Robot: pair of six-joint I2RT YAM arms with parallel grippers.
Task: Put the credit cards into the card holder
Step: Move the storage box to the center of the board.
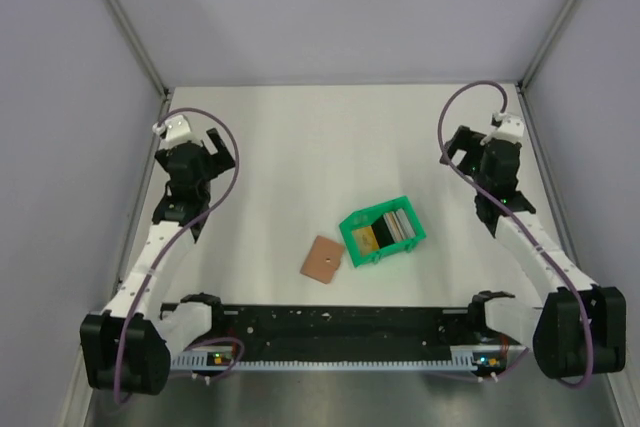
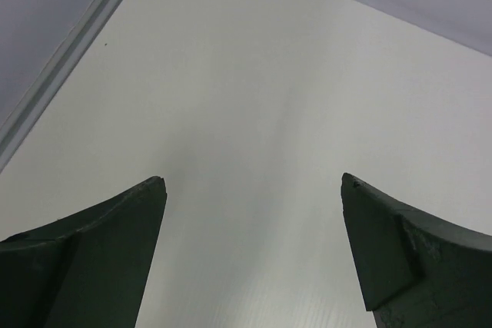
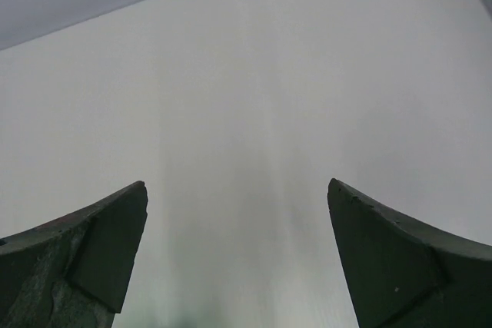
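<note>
The tan card holder lies flat and closed on the table, near the front middle. Just right of it a green tray holds the credit cards, a yellow-gold one, a black one and grey-silver ones standing side by side. My left gripper is open and empty at the far left, well away from both. My right gripper is open and empty at the far right. Both wrist views show only bare table between the open fingers; left gripper, right gripper.
The white table is bounded by grey walls with metal rails on the left, back and right. A black bar with the arm bases runs along the front edge. Purple cables loop over both arms.
</note>
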